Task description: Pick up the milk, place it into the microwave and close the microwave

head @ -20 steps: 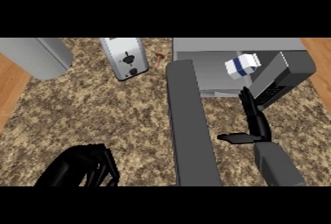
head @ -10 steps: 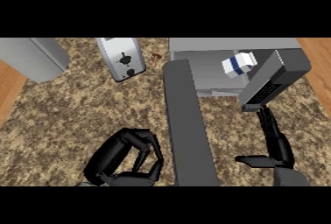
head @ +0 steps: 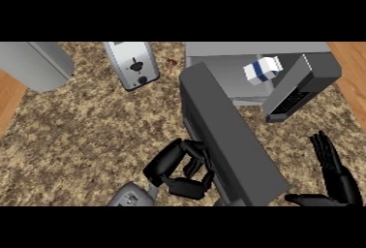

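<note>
Your left hand curls against the outer face of the microwave door. The milk already sits inside the microwave. The door looks rigid; push its free edge. Your right hand rests spread open.

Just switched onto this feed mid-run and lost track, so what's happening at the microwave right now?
The milk already sits inside the microwave, which is not yet closed. The left hand is against the outer face of the open microwave door, its fingers curled at the door's lower edge, apparently working on swinging it shut. The right hand is open at the view's lower right, fingers up, holding nothing. A toaster stands on the counter to the left, untouched.
</note>
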`<state>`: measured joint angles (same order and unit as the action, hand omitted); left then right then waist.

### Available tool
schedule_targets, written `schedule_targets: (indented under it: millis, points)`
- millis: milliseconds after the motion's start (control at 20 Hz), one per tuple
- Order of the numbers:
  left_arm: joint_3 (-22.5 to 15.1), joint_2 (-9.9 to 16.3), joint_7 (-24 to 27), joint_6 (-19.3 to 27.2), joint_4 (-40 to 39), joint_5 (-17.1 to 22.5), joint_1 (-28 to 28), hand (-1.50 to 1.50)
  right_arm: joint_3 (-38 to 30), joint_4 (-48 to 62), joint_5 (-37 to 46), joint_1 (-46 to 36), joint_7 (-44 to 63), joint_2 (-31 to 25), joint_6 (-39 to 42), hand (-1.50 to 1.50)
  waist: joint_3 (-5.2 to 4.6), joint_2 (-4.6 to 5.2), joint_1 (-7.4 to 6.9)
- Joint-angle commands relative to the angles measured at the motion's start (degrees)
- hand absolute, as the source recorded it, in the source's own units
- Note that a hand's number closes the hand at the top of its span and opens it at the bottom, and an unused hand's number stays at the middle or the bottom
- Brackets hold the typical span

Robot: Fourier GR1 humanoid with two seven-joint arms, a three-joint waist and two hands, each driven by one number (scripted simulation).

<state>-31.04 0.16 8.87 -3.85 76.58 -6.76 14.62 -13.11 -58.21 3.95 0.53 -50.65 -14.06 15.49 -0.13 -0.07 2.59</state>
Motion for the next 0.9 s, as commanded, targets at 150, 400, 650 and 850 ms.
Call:
schedule_targets:
  millis: [150,400,650,850]
  points:
    - [-7.01,-0.15,13.17,15.69,-18.33,3.01,6.89,1.5,3.14,-12.89,-4.3,7.6,-0.22,0.16,7.4,-1.5,-0.11,0.47,1.8]
    - [-13.08,-0.15,18.65,20.87,-23.97,13.25,10.75,1.5,3.64,-20.71,-10.41,8.29,5.85,-1.75,11.44,-1.5,-0.16,0.75,2.65]
    - [-18.22,-0.15,16.05,24.04,-26.39,21.84,16.32,1.5,5.1,-27.25,-12.65,8.02,9.93,-2.91,11.54,-1.5,-0.17,1.06,4.39]
    - [-20.81,-0.15,17.01,25.91,-26.99,25.69,18.25,1.5,4.56,-32.85,-16.31,9.32,14.32,-5.56,13.39,-1.5,-0.27,1.22,6.12]
